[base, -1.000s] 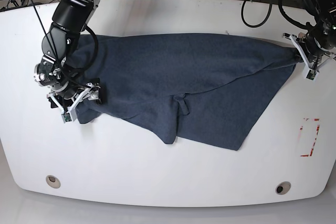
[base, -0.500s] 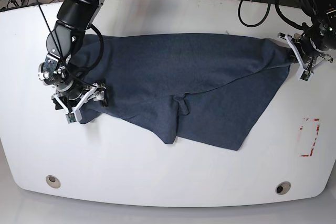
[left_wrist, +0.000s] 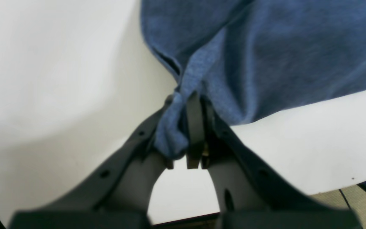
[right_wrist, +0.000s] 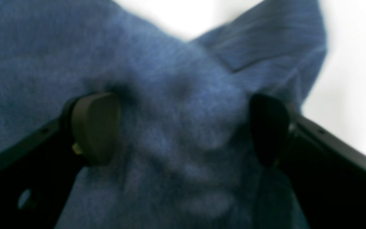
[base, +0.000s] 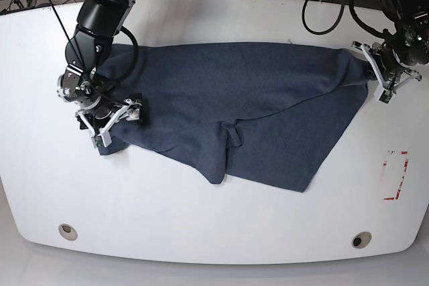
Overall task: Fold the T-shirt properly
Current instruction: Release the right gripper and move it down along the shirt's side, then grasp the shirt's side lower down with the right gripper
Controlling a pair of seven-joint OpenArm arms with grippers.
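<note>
Shirt spread rumpled across table. At its far corner, left gripper clenched on a bunched fold, cloth pinched between fingers. Right gripper spread wide, cloth mounded between both pads, seemingly touching them; blurred.

T-shirt | dark slate-blue heathered, no lettering showing | spread rumpled and flat, lower edge folded to a point | one corner bunched in the left tool, opposite end under the spread right tool
</note>
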